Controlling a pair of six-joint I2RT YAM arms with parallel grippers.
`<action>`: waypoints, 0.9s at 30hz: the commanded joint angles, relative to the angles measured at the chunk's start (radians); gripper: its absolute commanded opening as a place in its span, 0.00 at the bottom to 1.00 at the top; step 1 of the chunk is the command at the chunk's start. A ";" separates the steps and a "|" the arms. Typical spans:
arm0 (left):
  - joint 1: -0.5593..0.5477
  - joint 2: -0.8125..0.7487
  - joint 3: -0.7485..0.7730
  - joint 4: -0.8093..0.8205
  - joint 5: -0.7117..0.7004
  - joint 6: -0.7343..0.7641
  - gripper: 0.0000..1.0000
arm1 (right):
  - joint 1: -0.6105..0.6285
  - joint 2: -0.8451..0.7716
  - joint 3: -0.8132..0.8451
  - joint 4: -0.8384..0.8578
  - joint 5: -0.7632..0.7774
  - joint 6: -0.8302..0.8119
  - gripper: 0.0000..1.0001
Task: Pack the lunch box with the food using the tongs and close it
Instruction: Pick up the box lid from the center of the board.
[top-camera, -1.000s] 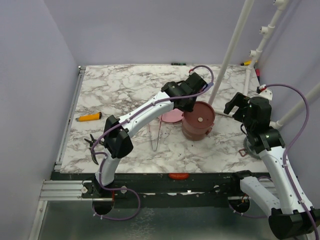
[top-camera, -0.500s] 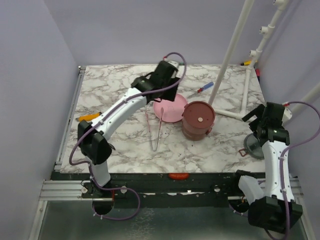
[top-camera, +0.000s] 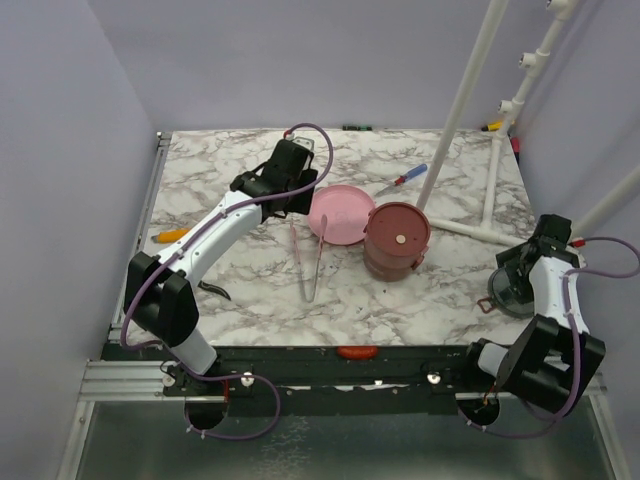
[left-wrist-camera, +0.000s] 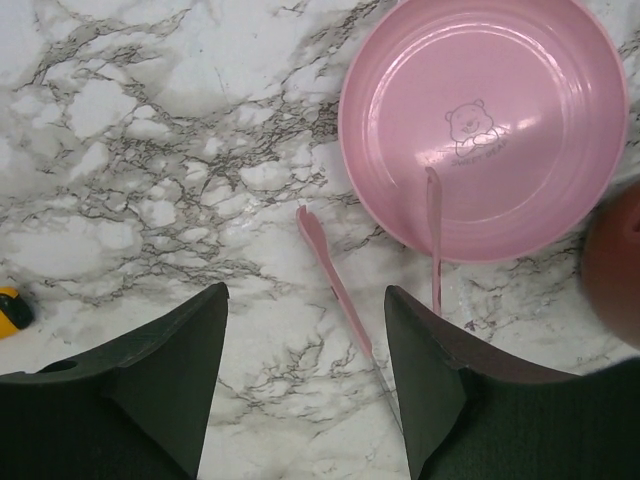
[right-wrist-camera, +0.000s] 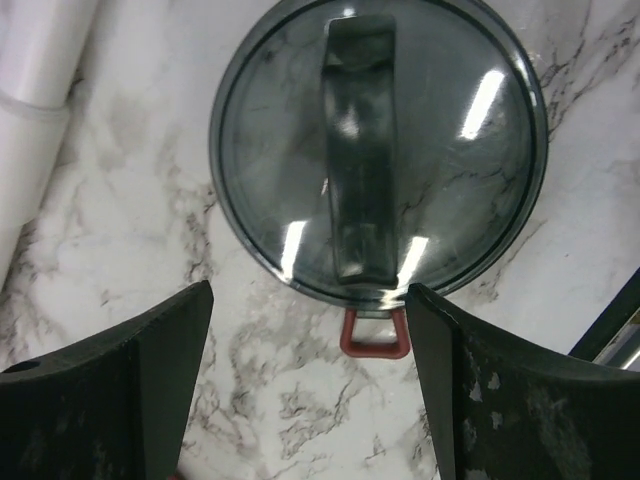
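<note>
The dusty-red lunch box (top-camera: 397, 240) stands stacked mid-table with a maroon disc lid on top; its edge (left-wrist-camera: 615, 265) shows in the left wrist view. Its clear grey top lid (right-wrist-camera: 378, 140) lies flat at the right edge of the table (top-camera: 508, 292), a red loop (right-wrist-camera: 375, 335) at its rim. The slim pink tongs (top-camera: 310, 262) lie on the marble left of the lunch box, one tip resting on the plate (left-wrist-camera: 433, 215). My left gripper (left-wrist-camera: 305, 320) hovers open above the tongs. My right gripper (right-wrist-camera: 310, 330) hangs open just above the grey lid. No food is in view.
An empty pink plate (top-camera: 342, 213) sits behind the tongs and touches the lunch box. A red-and-blue screwdriver (top-camera: 402, 180) lies behind it. An orange tool (top-camera: 170, 235) and black-handled pliers (top-camera: 215, 290) lie at the left. White pipes (top-camera: 470, 100) rise at the back right.
The left arm has swung from over the lunch box to the left, now above the tongs, and its jaws have opened. The right arm has drawn back to the right, over the grey lid.
</note>
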 joint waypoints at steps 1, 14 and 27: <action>0.004 -0.022 0.006 0.045 -0.004 0.013 0.66 | -0.019 0.030 -0.020 0.059 0.132 0.035 0.79; 0.014 -0.010 0.013 0.058 0.005 0.009 0.66 | -0.079 0.187 -0.062 0.250 0.064 -0.006 0.68; 0.026 -0.017 -0.001 0.063 0.003 0.013 0.66 | -0.081 0.154 -0.086 0.248 -0.070 -0.036 0.03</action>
